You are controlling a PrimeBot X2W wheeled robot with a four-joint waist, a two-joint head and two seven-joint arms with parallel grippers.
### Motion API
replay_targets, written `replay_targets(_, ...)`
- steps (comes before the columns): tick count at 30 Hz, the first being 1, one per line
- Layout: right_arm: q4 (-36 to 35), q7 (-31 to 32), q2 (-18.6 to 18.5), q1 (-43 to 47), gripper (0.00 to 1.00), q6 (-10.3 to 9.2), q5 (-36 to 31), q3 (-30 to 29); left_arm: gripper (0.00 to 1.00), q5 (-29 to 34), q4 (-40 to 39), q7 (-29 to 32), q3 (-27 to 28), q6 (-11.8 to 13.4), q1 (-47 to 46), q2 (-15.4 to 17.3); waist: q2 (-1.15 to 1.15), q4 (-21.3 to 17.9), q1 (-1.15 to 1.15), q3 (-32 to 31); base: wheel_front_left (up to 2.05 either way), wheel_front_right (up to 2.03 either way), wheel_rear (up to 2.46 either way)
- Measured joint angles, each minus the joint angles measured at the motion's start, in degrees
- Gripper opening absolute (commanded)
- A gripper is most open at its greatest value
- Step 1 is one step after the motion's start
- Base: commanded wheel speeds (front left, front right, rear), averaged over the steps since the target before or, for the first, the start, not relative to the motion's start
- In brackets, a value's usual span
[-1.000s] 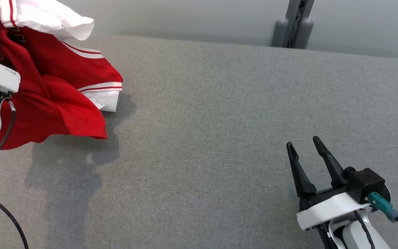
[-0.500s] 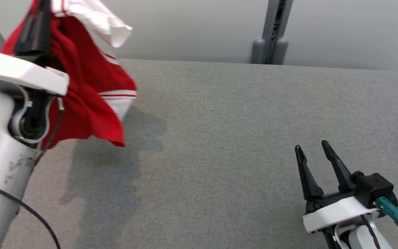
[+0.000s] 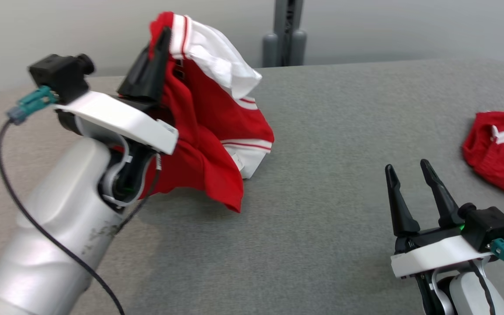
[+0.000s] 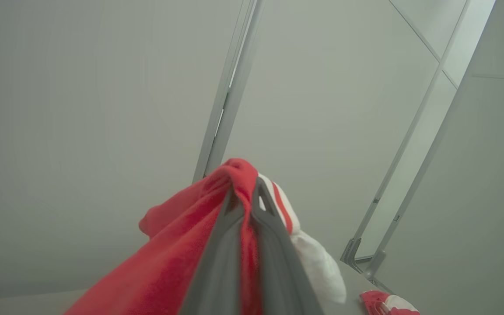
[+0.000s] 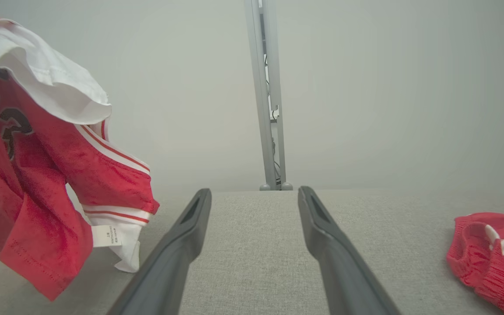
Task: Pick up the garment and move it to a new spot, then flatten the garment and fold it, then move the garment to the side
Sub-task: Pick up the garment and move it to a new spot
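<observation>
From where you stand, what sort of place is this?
Probably a lab or test booth, not a home: plain grey partition panels joined by a metal post, a grey fabric-covered table, and a red-and-white jersey plus a second red garment as practice pieces.

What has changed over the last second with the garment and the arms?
The left pincer, shut on the red and white garment, carried it rightward toward the middle of the grey surface, where it hangs bunched. The head camera also turned, bringing another red garment into view at the right. The right pincer stayed open and empty, low on the right.
</observation>
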Motion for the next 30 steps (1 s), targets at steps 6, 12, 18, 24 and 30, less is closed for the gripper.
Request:
replay_targets(6,-1.0,0.0,0.5,-1.1,1.00,0.00,-0.5,-0.8,0.00,0.3,4.2,-0.4,-2.3,-0.2,0.0,-5.6,0.00,-4.4,0.00,2.1,0.00,0.00,0.00)
replay_targets(12,-1.2,0.0,1.1,-1.9,1.00,0.00,-0.6,-1.0,0.00,2.0,11.4,-0.9,-4.7,-1.2,-0.7,-10.7,0.00,-8.9,0.00,4.5,0.00,0.00,0.00)
replay_targets(18,-1.2,0.0,1.5,-2.3,1.00,0.00,-0.4,-0.7,0.00,3.6,19.3,-1.2,-8.1,-3.1,-2.1,-13.4,0.00,-12.8,0.00,7.1,0.00,0.00,0.00)
replay_targets(24,-0.9,0.0,1.8,-2.8,1.00,0.00,-0.3,-1.1,1.00,3.9,25.1,-0.9,-12.7,-4.3,-2.7,-14.7,0.00,-14.9,0.00,8.7,0.00,0.00,0.00)
replay_targets(30,-0.2,0.0,2.0,-2.8,1.00,0.00,-0.3,-1.7,1.00,2.9,27.4,-1.3,-14.2,-4.5,-2.8,-14.8,0.00,-14.2,0.00,8.3,0.00,0.00,0.00)
